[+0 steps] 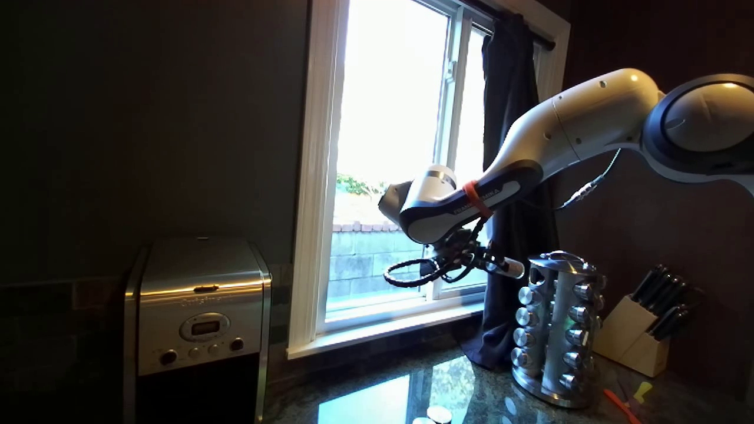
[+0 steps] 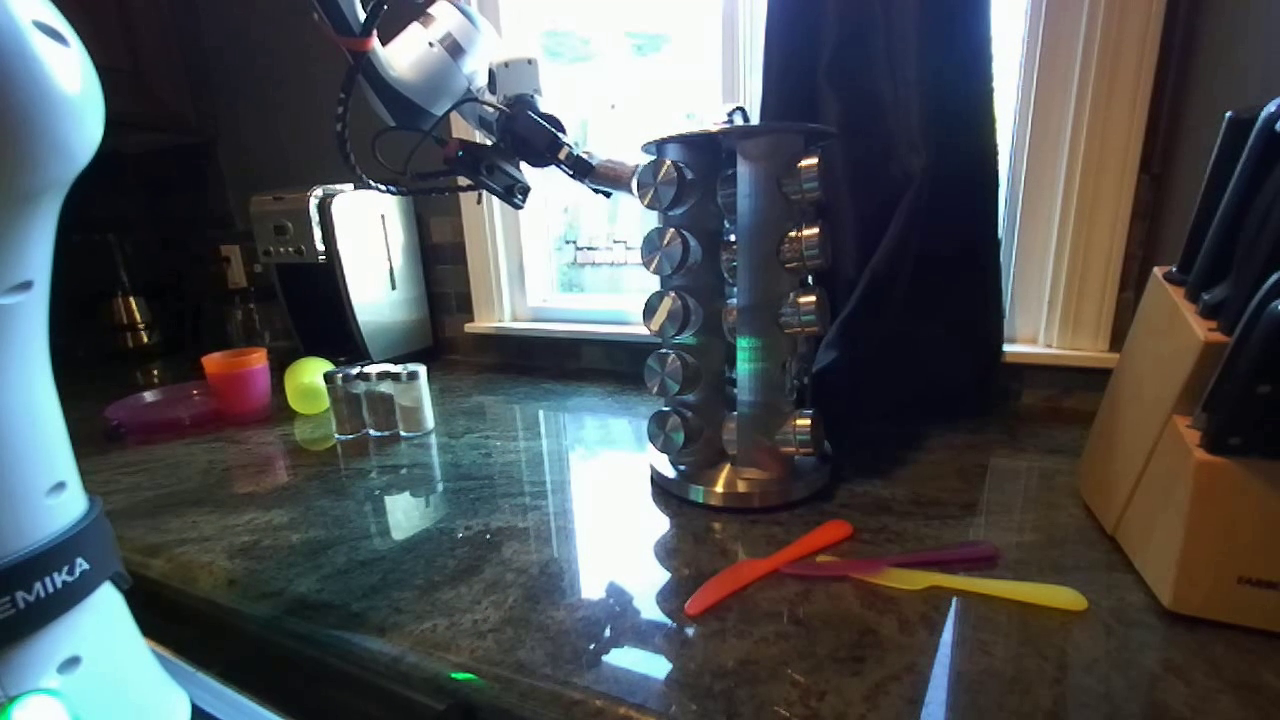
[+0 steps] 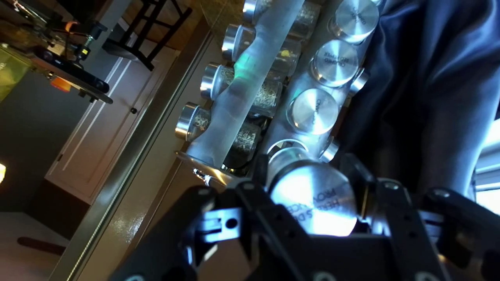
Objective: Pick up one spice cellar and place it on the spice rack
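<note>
Pinching one shiny-lidded spice jar [image 3: 314, 200], held sideways: gripper [image 3: 307, 168], just beside the top tier of the spice rack [image 2: 765, 300]. Spice rack silvery, cylindrical, standing on worktop [image 2: 480, 560], toward its window-side edge.

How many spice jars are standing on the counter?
3: in an exterior view, left of the rack, the left jar, middle jar and right jar stand side by side; others may be hidden.

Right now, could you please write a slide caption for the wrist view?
The gripper holds a spice jar labelled Herbes de Provence near an open slot in the carousel spice rack.
</note>
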Tool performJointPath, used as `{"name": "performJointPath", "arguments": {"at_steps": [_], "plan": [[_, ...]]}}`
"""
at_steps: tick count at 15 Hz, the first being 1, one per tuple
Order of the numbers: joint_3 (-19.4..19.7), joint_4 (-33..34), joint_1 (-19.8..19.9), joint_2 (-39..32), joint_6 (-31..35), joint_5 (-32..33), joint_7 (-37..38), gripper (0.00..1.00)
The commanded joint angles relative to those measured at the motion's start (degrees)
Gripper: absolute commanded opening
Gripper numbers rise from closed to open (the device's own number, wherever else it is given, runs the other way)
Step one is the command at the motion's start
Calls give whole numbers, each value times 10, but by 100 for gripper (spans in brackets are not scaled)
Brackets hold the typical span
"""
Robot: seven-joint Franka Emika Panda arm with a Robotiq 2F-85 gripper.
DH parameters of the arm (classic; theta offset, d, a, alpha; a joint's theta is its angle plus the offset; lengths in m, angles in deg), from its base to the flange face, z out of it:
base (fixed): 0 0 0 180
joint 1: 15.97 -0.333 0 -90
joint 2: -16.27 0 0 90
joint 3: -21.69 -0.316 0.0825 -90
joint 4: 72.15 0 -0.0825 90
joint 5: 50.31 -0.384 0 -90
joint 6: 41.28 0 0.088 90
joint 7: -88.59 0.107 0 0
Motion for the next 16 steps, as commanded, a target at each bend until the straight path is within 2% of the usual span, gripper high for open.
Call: {"name": "performJointPath", "arguments": {"at_steps": [1,16], "plan": [[4,-14,9,6,20,-17,25,24],[29,-54,43,21,89,-11,51,24]]}}
